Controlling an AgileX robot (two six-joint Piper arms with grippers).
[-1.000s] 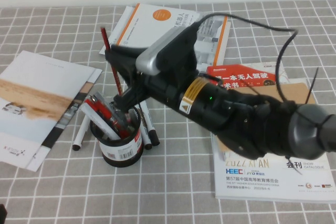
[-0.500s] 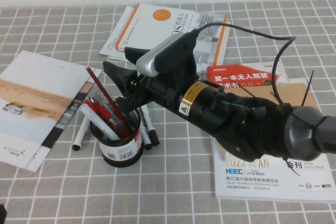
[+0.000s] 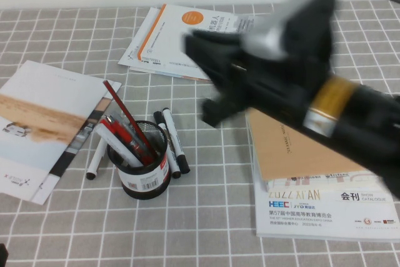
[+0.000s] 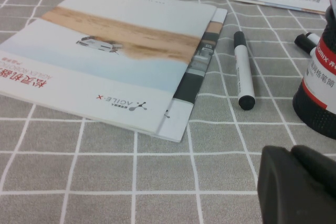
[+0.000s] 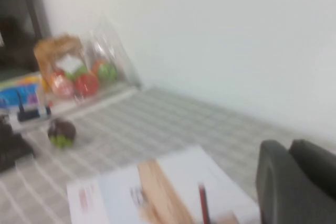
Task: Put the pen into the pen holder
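Note:
The thin dark-red pen [image 3: 124, 115] stands in the black mesh pen holder [image 3: 142, 176], leaning toward the back left among red-and-white pens. It also shows in the right wrist view [image 5: 202, 203]. My right gripper [image 3: 203, 76] is open and empty, raised above the table to the right of the holder and blurred by motion. My left gripper [image 4: 299, 182] sits low over the cloth at the near left, with the holder's side [image 4: 320, 93] close by. Only a corner of the left gripper [image 3: 2, 256] shows in the high view.
Black-capped white markers [image 3: 177, 142] lie beside the holder, and one more [image 3: 95, 157] lies to its left, also in the left wrist view [image 4: 243, 69]. A brochure [image 3: 44, 123] lies at left, booklets [image 3: 181, 35] at the back, magazines [image 3: 319, 198] at right.
My right gripper let go of the pen, which dropped into the holder and now leans there. The right arm then pulled up and away to the right.

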